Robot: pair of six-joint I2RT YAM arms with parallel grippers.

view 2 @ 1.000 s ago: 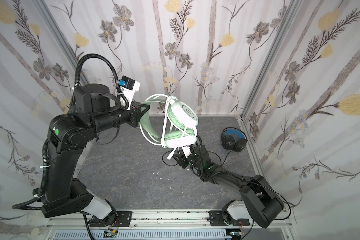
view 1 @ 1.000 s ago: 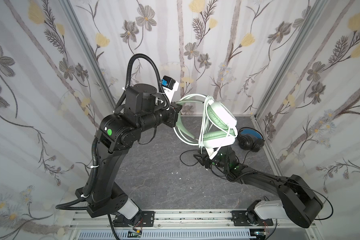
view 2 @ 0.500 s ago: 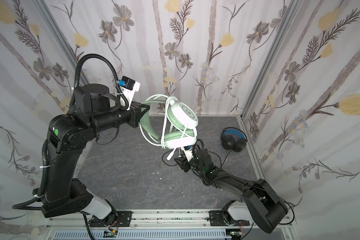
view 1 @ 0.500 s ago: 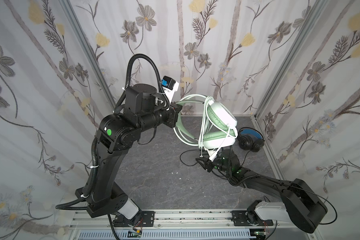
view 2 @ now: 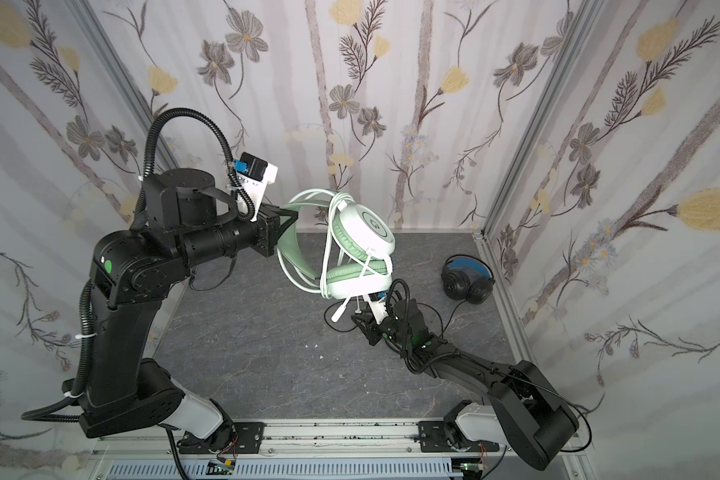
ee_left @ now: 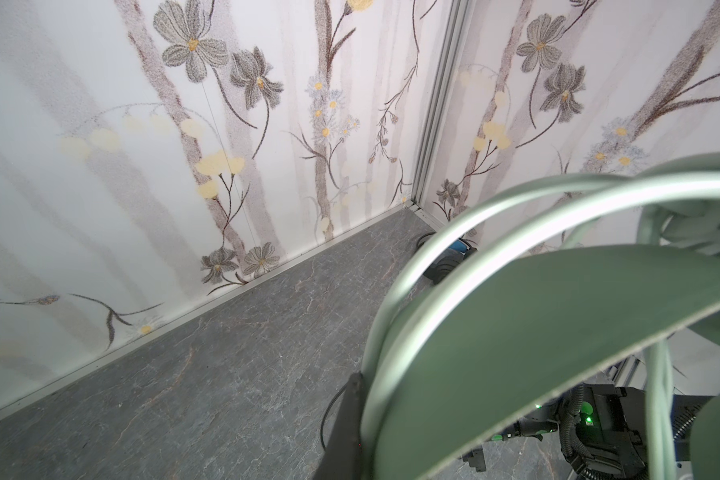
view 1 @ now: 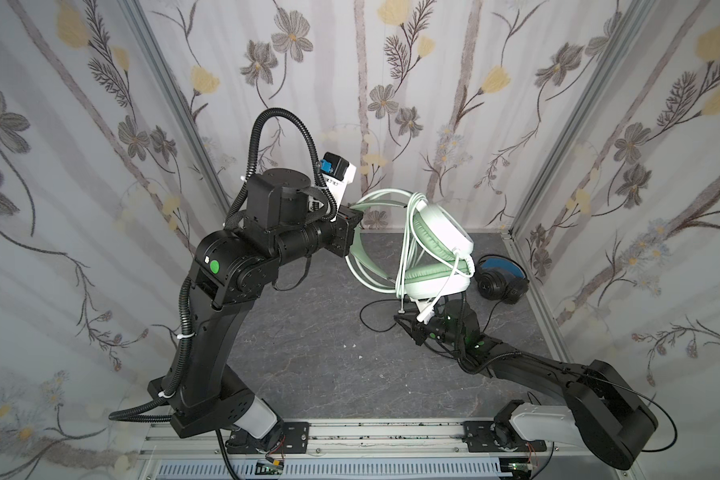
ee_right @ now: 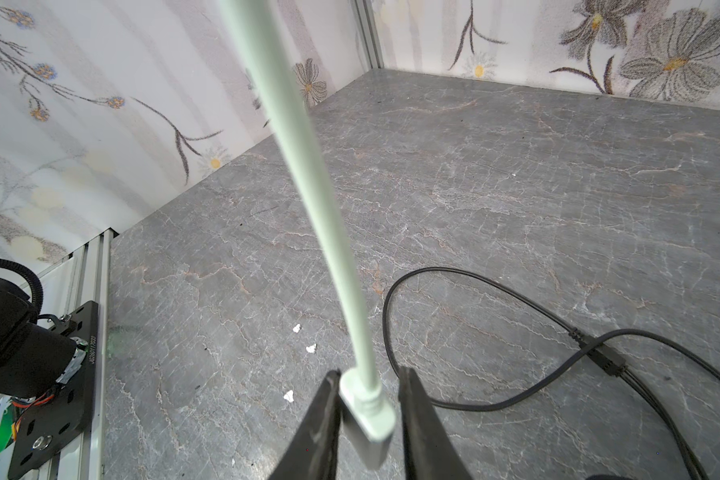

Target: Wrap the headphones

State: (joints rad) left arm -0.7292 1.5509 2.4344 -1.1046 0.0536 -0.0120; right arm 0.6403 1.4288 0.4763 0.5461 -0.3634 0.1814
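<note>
My left hand [view 2: 289, 218] is clamped on the mint-green headset [view 2: 366, 232] by its headband, mid-frame in a top view. My right hand [ee_right: 370, 376] is apart around its plug [ee_right: 368, 415], touching one finger I think.

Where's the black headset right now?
In both top views the black headset lies at far right by the wall rail, just right of the raised mint headset.

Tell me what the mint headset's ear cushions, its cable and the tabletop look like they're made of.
Ear cushions: probably soft leatherette, matte mint with a smooth padded look.
Cable: likely rubbery plastic sheath, smooth, pale, bending in loops.
Tabletop: grey stone-look surface with veins; real stone or printed laminate cannot be told.
</note>
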